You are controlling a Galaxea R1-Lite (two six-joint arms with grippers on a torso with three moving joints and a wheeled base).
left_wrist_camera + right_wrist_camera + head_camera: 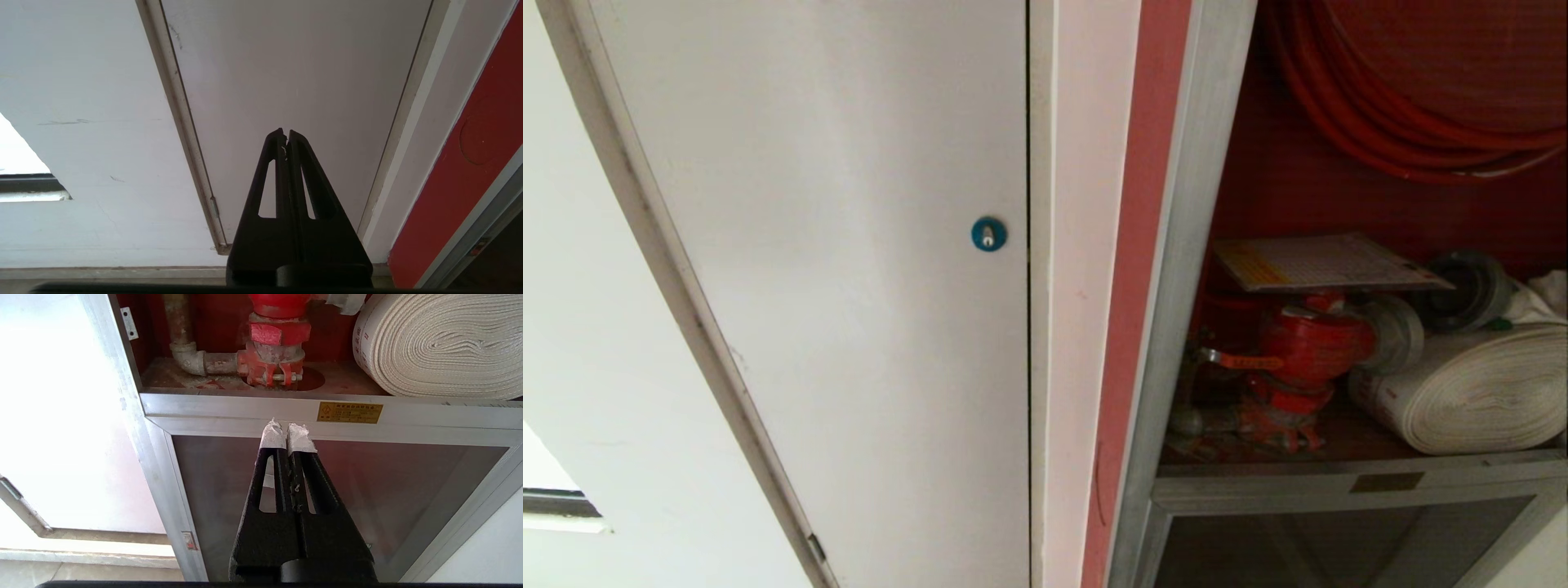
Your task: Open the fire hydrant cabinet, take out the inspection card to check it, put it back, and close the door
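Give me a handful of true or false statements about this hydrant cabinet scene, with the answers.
1. The inspection card lies on top of the red valve. True.
2. The right gripper holds the card. False: it is shut on nothing, in front of the lower glass panel.
3. The rolled white hose sits beside the valve. True.
4. The left gripper is wide open. False: it is shut, facing the white door.
5. The white door's round lock is red. False: it is blue.

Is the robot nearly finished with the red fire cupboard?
Hard to say. The fire hydrant cabinet stands open, and the inspection card lies on the red valve inside. Nothing is in hand: the left gripper and right gripper are both shut and empty. Closing the door remains.
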